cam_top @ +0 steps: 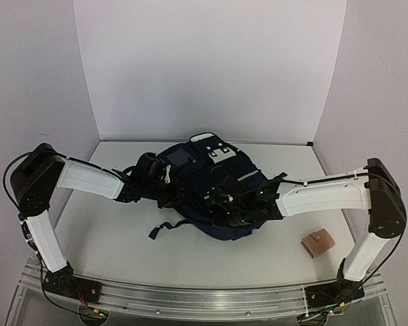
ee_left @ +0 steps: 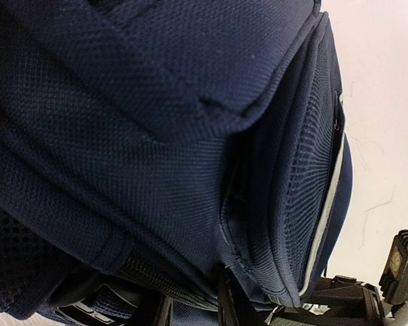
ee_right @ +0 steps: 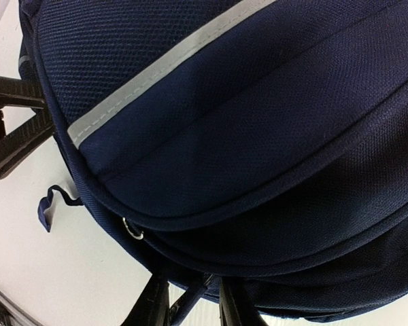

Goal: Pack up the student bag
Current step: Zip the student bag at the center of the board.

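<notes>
The backpack (cam_top: 204, 178) lies on the table (cam_top: 122, 238) between the left gripper (ee_left: 190, 312) and the right gripper (ee_right: 187, 305), both against it. A wallet (cam_top: 317, 243) lies to the right of the right gripper, apart from the backpack.

I work in a robotics lab, inside a cell set up for recording. Plain white panels (cam_top: 211, 68) wall off the back and both sides of my white counter (cam_top: 109, 238). My left arm (cam_top: 88, 178) and right arm (cam_top: 326, 193) are bolted to a slotted aluminium rail (cam_top: 190, 297) along the near edge. Bare black cables (cam_top: 5, 178) loop openly past my joints down to the bases.
</notes>
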